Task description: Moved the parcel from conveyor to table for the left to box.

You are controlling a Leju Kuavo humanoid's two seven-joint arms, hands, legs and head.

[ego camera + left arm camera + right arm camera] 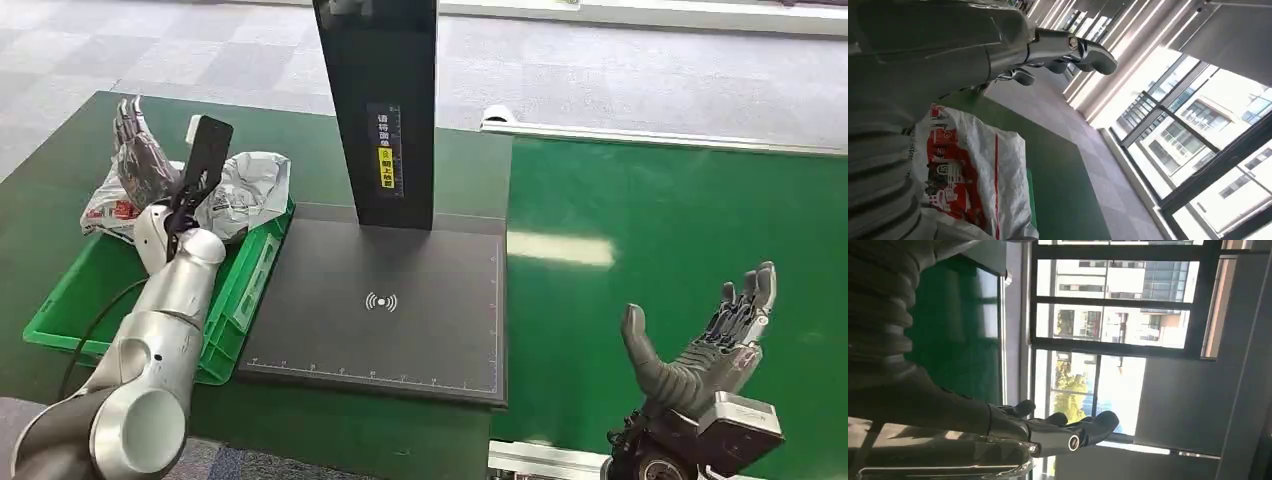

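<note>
While one green conveyor (680, 230) runs beside one dark worktop (60, 200), one black scanner stand (385, 110) rises between them; one green box (240, 290) carries one white parcel (245, 190); left robot hand (140, 150) and right robot hand (715, 345) both spread, holding nothing.

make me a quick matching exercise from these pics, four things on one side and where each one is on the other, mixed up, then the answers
Things:
1. parcel
2. left hand
3. right hand
4. dark scanner pad

Places:
A. open, above the green conveyor
B. flat on the table between the bin and the conveyor
C. lying on the far end of the green bin
D. raised with fingers apart, just beside the parcel

Pairs: 1-C, 2-D, 3-A, 4-B
</note>
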